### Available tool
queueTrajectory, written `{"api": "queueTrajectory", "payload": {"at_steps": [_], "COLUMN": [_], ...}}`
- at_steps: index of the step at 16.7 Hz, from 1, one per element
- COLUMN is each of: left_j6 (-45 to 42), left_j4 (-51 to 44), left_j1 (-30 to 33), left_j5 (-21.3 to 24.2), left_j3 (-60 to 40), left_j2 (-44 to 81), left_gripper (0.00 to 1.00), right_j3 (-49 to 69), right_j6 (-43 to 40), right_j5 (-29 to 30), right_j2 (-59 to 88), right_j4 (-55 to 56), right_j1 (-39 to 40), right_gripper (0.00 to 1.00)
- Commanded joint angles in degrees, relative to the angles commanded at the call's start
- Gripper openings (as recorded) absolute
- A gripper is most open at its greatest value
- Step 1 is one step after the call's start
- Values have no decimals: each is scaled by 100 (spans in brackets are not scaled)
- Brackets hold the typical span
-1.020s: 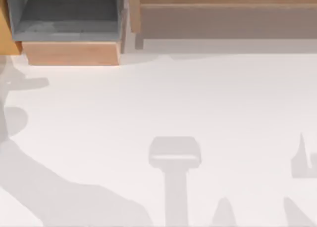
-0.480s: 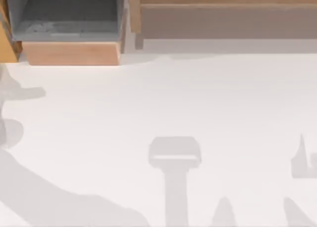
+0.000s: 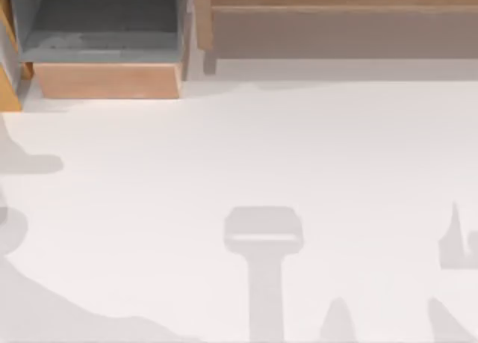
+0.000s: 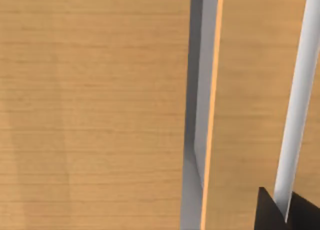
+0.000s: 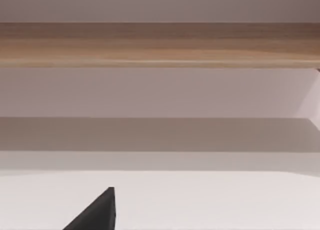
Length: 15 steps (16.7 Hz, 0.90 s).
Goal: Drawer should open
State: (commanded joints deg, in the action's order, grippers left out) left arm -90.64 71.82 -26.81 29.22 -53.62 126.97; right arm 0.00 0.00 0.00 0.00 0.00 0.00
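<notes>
now drawer (image 3: 104,80) pulled out, arm shadow lower

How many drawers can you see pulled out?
1. The drawer is pulled out at the table's far left, its grey inside showing. The wooden unit beside it shows none; others may be hidden.

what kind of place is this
Probably a rendered test bench, not a real room: a plain white table, a wooden cabinet along its far edge, and a pulled-out drawer with a grey inside at top left.
</notes>
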Motion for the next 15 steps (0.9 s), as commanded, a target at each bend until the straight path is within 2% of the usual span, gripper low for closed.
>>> {"api": "queueTrajectory", "payload": {"at_steps": [3, 10, 15], "left_j6": [2, -22, -35], "left_j4": [40, 719, 750], "left_j1": [-35, -501, -514], "left_j5": [13, 496, 511], "left_j3": [74, 1342, 1364], "left_j2": [-34, -554, -557], "left_gripper": [0, 0, 0], "right_j3": [0, 0, 0], "right_j6": [0, 0, 0], "right_j5": [0, 0, 0], "right_j2": [0, 0, 0], "right_j4": [0, 0, 0], "right_j1": [0, 0, 0], "right_gripper": [100, 100, 100]}}
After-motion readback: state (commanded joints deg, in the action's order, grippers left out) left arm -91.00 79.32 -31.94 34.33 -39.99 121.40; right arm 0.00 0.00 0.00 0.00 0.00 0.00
